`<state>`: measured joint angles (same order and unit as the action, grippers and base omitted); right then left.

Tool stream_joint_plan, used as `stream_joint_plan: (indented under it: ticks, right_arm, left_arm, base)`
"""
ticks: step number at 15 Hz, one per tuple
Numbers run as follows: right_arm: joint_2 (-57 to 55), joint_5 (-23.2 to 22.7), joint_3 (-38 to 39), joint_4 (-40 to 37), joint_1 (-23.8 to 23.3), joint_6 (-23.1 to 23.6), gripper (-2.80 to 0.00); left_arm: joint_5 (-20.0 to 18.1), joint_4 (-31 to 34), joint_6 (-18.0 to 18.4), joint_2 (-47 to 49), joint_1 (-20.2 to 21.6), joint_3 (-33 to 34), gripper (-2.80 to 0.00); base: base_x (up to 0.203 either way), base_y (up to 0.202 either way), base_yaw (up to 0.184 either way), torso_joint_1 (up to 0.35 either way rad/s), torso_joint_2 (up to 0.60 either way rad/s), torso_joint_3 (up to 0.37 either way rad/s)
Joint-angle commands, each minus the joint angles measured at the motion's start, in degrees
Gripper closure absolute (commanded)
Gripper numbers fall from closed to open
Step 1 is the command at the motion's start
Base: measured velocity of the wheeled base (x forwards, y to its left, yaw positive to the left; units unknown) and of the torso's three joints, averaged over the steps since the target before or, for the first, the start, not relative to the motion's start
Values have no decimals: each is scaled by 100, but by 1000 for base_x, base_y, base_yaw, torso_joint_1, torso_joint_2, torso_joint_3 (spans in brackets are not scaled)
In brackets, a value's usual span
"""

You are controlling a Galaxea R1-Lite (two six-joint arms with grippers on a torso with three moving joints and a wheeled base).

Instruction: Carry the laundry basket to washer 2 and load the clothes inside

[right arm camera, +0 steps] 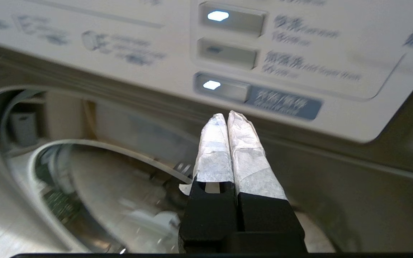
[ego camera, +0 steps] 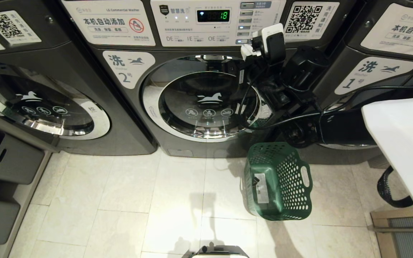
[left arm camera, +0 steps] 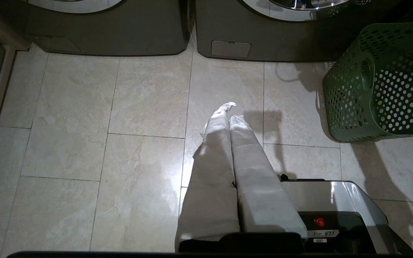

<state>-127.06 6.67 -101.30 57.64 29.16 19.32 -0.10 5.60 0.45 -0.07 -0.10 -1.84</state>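
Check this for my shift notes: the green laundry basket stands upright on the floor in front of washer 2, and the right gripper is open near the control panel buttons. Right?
One detail is wrong: the right gripper is shut, its taped fingers pressed together, as the right wrist view shows. The rest stands: the laundry basket stands upright on the floor before washer 2, with the gripper near the control panel buttons.

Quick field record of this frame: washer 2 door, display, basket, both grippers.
washer 2: door closed, label with horse and 2 left of the door
display: lit, green digits
control buttons: two lit in the right wrist view
laundry basket: on the floor, upright in front of washer 2's right side, sticker on base showing; no clothes seen in it
clothes: not in view
right gripper: shut, empty, raised just below the lowest lit button
left gripper: shut, empty, pointing down over the floor tiles
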Motion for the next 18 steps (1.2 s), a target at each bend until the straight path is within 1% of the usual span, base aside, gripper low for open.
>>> stream_joint_plan:
  ticks: [1,2,4,6,8,9,11,12,13,14,15,17,18]
  right_arm:
    - [627,6,789,43,175,-14,0]
    - [888,17,1189,38,242,-37,0]
    - [1469,78,2241,-77,352,-113,0]
    - [2427,266,3523,-509,395,-183,0]
    - [3396,509,4827,-1082,311,-400,0]
    - [3889,577,5260,-1550,168,-678,0]
    - [4919,579,5757,-3259,-134,-1540,0]
    - [5453,487,5903,-4138,-332,-1880,0]
    - [6019,303,6032,-4883,-629,-2074,0]
    - [6590,96,6217,-5442,-948,-2137,0]
    - [7175,-55,6511,-5799,-1255,-2115,0]
    - [8432,-252,7310,-6189,-1960,-1884,0]
    - [9069,-362,7819,-6298,-2232,-1717,0]
  left_arm:
    - [1,3,-1,-10,1,0,0]
    - [1,3,8,-10,1,0,0]
    - [1,3,-1,-10,1,0,0]
    - [1,3,3,-10,1,0,0]
    - [1,3,-1,-10,1,0,0]
    - [1,3,-1,-10,1,0,0]
    - [1,3,1,-10,1,0,0]
    - [1,3,8,-10,1,0,0]
    - [1,3,8,-10,1,0,0]
    - [1,3,-1,-10,1,0,0]
    - [1,3,6,-10,1,0,0]
    - [1,3,-1,-10,1,0,0]
    - [1,3,8,-10,1,0,0]
  base:
    - [0,0,0,0,0,0]
    - [0,0,0,0,0,0]
    - [0,0,0,0,0,0]
    - [0,0,0,0,0,0]
    - [0,0,0,0,0,0]
    - [0,0,0,0,0,0]
    - [0,0,0,0,0,0]
    - [0,0,0,0,0,0]
    - [0,0,0,0,0,0]
    - [0,0,0,0,0,0]
    - [0,0,0,0,0,0]
    - [0,0,0,0,0,0]
    - [0,0,0,0,0,0]
